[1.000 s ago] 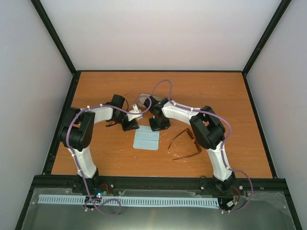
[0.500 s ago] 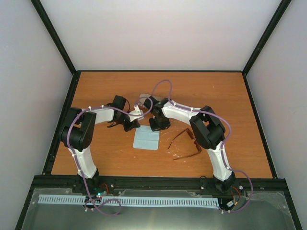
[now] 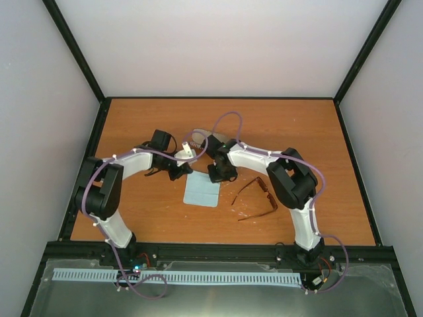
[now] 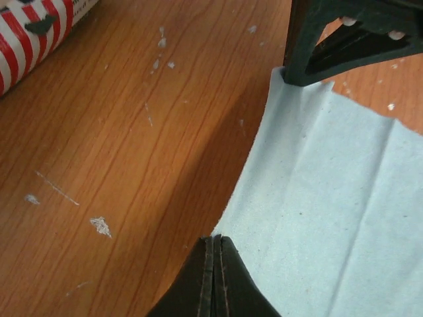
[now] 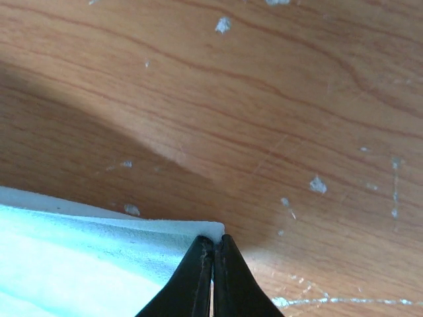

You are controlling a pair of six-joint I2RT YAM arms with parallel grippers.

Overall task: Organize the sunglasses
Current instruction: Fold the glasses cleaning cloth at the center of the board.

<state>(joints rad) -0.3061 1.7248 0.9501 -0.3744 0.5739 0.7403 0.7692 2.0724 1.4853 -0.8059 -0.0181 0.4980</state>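
Observation:
The sunglasses (image 3: pixel 255 198) lie open on the table to the right of the cloth, with a thin reddish-brown frame and dark lenses; no gripper touches them. The light blue cloth (image 3: pixel 202 191) lies at the table's middle. My left gripper (image 3: pixel 180 173) is shut on its far left corner; in the left wrist view the closed tips (image 4: pixel 215 239) pinch the cloth's edge (image 4: pixel 330 198). My right gripper (image 3: pixel 222 175) is shut on the far right corner; in the right wrist view the tips (image 5: pixel 213 241) pinch the cloth's corner (image 5: pixel 79 264).
The tan case with red-white stripes (image 3: pixel 192 146) lies just behind the grippers, partly hidden by the arms, and shows at the top left of the left wrist view (image 4: pixel 33 33). The wooden table (image 3: pixel 291 125) is bounded by black frame rails and grey walls.
Both arms have shifted posture, the left elbow swinging outward and nearer. The grippers stay shut at the cloth's far corners, the right one slightly nearer. The sunglasses have not moved.

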